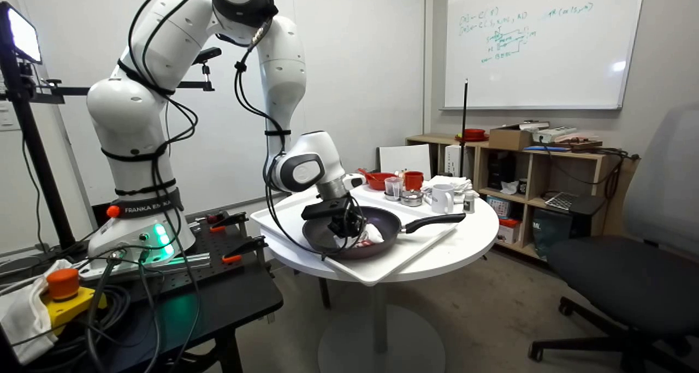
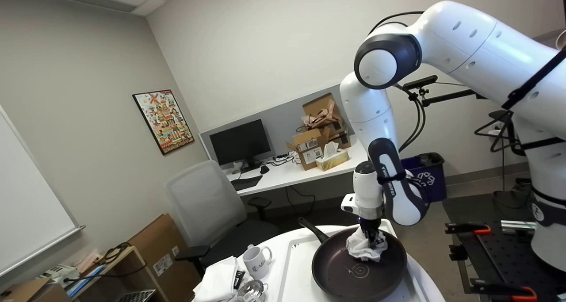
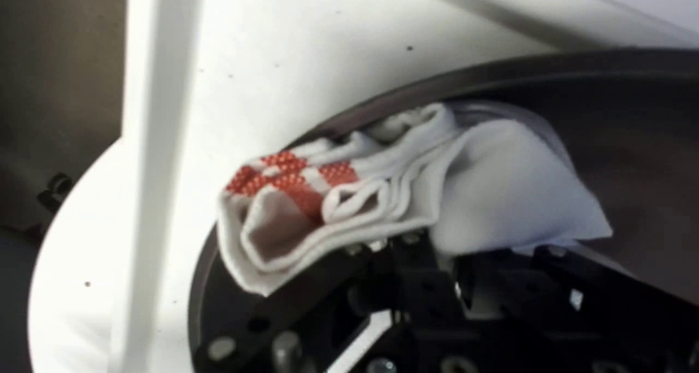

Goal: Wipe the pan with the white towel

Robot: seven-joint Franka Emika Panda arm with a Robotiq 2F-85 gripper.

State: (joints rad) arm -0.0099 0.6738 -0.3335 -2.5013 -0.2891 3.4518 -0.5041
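Note:
The large dark pan (image 2: 336,273) rests on a white tray, its black handle (image 2: 312,229) reaching over the tray's edge in both exterior views. Bunched inside it is the white towel (image 2: 359,247), which bears a red woven patch (image 3: 284,179) in the wrist view. My gripper (image 3: 448,255) points down into the pan and is shut on the towel, whose folds spread out past both fingers. In the wrist view the cloth lies along the pan's side wall, close to the rim. The fingertips themselves are buried in the fabric.
The tray (image 1: 407,258) sits on a round white table (image 1: 480,228). Beyond the pan's handle stand a white mug (image 1: 441,199), a metal tin (image 1: 412,199), a clear cup (image 1: 393,188), a red mug (image 1: 414,180), a red bowl (image 1: 378,183) and folded white cloths (image 1: 456,184).

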